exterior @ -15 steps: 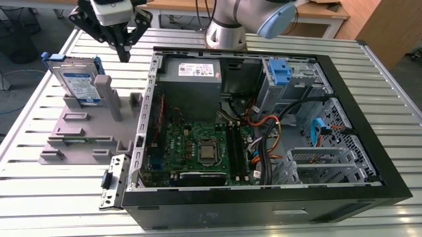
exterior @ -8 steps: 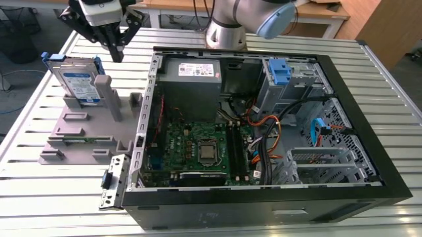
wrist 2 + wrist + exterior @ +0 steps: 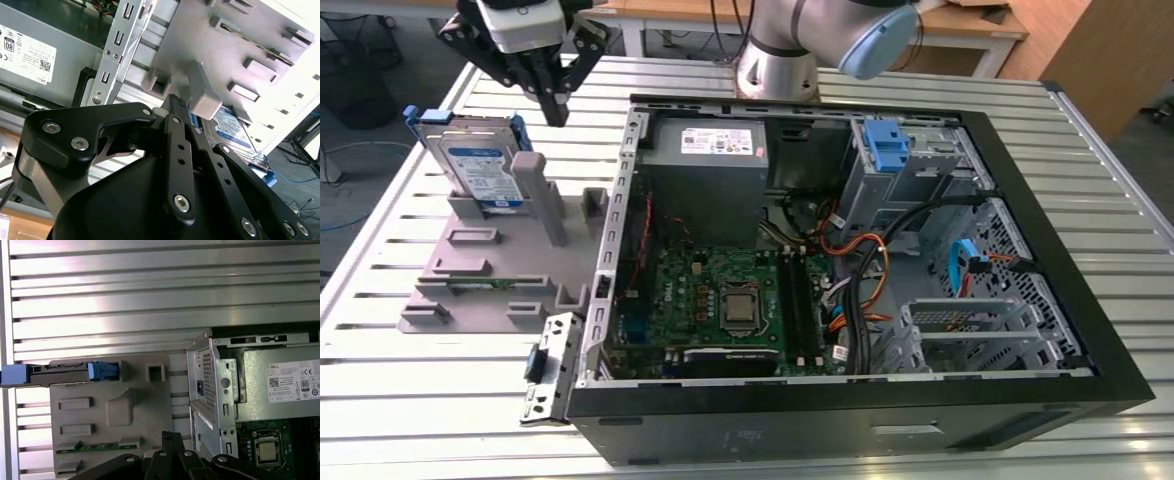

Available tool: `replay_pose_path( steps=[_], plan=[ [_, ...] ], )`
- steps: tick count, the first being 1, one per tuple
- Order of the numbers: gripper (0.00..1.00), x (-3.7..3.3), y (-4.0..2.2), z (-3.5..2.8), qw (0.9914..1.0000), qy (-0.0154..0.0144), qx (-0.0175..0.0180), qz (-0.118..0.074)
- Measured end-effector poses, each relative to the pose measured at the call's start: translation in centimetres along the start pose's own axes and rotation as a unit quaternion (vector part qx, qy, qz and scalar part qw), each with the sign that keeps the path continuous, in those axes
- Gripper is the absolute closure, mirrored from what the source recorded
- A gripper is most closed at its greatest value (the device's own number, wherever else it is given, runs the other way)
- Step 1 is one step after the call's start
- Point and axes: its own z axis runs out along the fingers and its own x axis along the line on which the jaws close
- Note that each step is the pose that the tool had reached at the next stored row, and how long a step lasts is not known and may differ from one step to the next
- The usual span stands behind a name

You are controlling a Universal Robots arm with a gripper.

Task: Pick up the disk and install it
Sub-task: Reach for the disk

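The disk [image 3: 474, 165] stands on edge at the back of a grey holder [image 3: 494, 270] on the exterior view's left; it is silver with a white-and-blue label and blue side rails. My gripper [image 3: 558, 110] hangs above and just beside the disk's upper corner, its fingers shut together with nothing between them. The second wrist view has the gripper [image 3: 178, 101] pointing down at the holder, with the disk [image 3: 232, 127] lying beyond it. In the first wrist view the disk [image 3: 65, 372] appears edge-on along the holder's rim, well apart from the gripper [image 3: 170, 436].
An open computer case [image 3: 1067, 300] lies right of the holder, with a motherboard [image 3: 720, 300], a grey power supply [image 3: 707, 150], a blue latch [image 3: 887, 145] on the drive cage and loose cables [image 3: 867, 260]. The arm's base [image 3: 781, 60] stands behind it on the slatted metal table [image 3: 427, 400].
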Motion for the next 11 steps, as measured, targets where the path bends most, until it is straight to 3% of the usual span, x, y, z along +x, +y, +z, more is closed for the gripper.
replay_pose_path(
  steps=[11],
  plan=[
    [0.89, 1.13, -0.11, 0.13, 1.0, 0.0, 0.0, 0.0]
  ],
)
